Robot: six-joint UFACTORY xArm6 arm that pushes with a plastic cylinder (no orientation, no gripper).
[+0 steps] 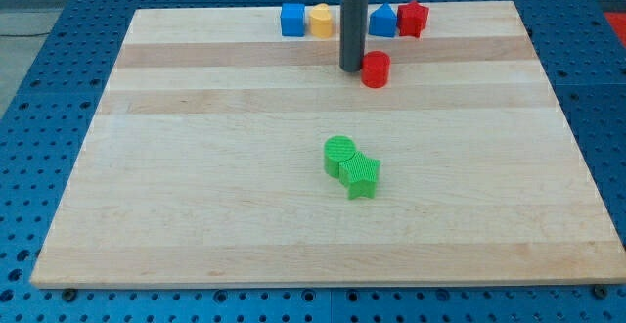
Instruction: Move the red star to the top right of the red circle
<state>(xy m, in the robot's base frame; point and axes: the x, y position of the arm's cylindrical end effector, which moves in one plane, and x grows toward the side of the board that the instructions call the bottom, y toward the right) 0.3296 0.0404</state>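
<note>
The red star (414, 18) lies near the board's top edge, touching the right side of a blue block (383, 21). The red circle (376, 69) sits below them, a short way down the board. My tip (351, 68) stands on the board just left of the red circle, close to it or touching it. The rod rises from there and hides part of the row at the top. The red star is up and to the right of the red circle, a small gap apart.
A blue square block (292, 20) and a yellow block (320, 20) sit in the top row left of the rod. A green circle (339, 155) and a green star (361, 174) touch each other near the board's middle. The wooden board (196, 186) ends on a blue perforated table.
</note>
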